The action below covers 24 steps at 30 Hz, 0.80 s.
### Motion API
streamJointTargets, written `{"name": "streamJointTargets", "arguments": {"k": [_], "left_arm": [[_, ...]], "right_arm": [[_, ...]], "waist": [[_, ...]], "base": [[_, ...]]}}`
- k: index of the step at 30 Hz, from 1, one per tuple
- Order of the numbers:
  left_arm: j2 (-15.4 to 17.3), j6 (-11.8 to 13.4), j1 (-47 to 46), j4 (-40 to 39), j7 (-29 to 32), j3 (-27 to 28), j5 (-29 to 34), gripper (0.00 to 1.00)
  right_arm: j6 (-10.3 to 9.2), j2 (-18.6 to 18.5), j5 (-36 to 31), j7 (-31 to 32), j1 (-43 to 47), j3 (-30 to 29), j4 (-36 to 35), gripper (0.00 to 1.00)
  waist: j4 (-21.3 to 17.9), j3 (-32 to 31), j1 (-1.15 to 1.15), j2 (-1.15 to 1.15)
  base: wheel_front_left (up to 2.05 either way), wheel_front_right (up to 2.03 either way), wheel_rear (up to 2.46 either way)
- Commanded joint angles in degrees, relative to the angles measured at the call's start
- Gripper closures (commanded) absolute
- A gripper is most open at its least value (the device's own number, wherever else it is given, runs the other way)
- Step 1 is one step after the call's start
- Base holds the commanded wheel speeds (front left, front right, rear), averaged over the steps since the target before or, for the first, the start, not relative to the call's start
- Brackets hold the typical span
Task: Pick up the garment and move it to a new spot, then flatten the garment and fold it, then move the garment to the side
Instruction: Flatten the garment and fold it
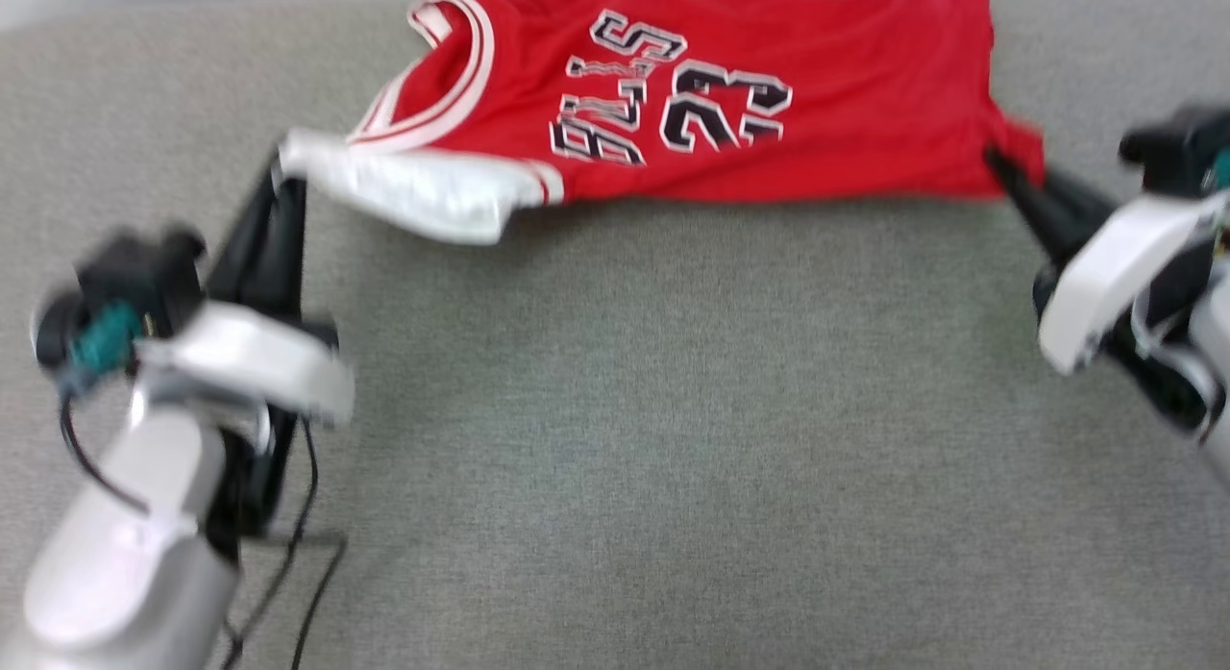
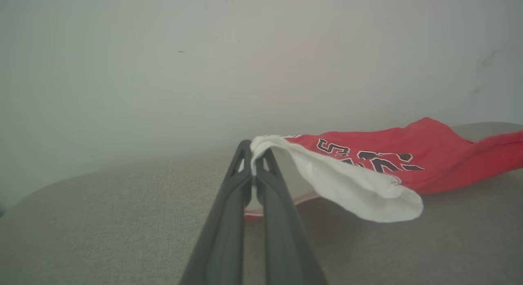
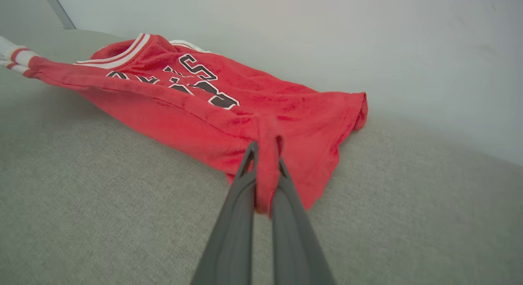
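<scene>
Your left gripper point(image 2: 254, 151) is clamped on the very tip of the white sleeve point(image 2: 347, 187), with only a small fold of cloth showing between its fingers. Your right gripper point(image 3: 265, 149) is pinched on a bunched piece of the red hem point(image 3: 266, 174), and a tongue of cloth hangs down between those fingers.

Between the two grips, the near edge of the garment point(image 1: 817, 103) is drawn out in a line and looks lifted off the worktop point(image 1: 615, 439). Its far part rests along the worktop's far edge, from the middle towards the far right corner, close under the wall point(image 2: 163, 72). The lettering point(image 1: 663, 93) faces up.

Watch these from here:
- The left hold is thin. Pull the arms further apart and the sleeve tip will probably slide out, dropping that side in a heap.
- The sleeve gives more than the body, so equal pulls could skew the garment instead of flattening it.
- The right bunch may hold both layers or just one; I cannot tell. If it is one layer, the back would drag and crease underneath.
- Moving away from you risks cloth going over the far edge.
</scene>
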Motion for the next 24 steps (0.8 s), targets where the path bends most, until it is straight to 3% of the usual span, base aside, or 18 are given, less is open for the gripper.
{"name": "streamJointTargets", "arguments": {"k": [1,16,24], "left_arm": [[0.53,0.43,1.70,-0.64,0.03,0.10,-0.29,1.00],[2.39,7.86,34.58,-13.67,3.10,0.05,-7.55,1.00],[3.08,8.19,45.27,-16.84,6.79,-1.49,-11.86,1.00]], "right_arm": [[-0.07,-0.27,0.23,-0.26,1.46,0.20,-0.34,1.00],[-0.07,-5.99,3.12,-0.47,22.77,2.45,-6.25,1.00],[-0.07,-8.23,4.30,-0.28,33.58,0.07,-8.27,1.00]], "waist": [[0.31,-2.35,0.01,0.00],[0.49,-13.17,0.01,0.00],[1.19,-17.09,0.01,0.00]], "base": [[0.00,0.00,0.00],[0.00,0.00,0.00],[0.00,0.00,0.00]]}}
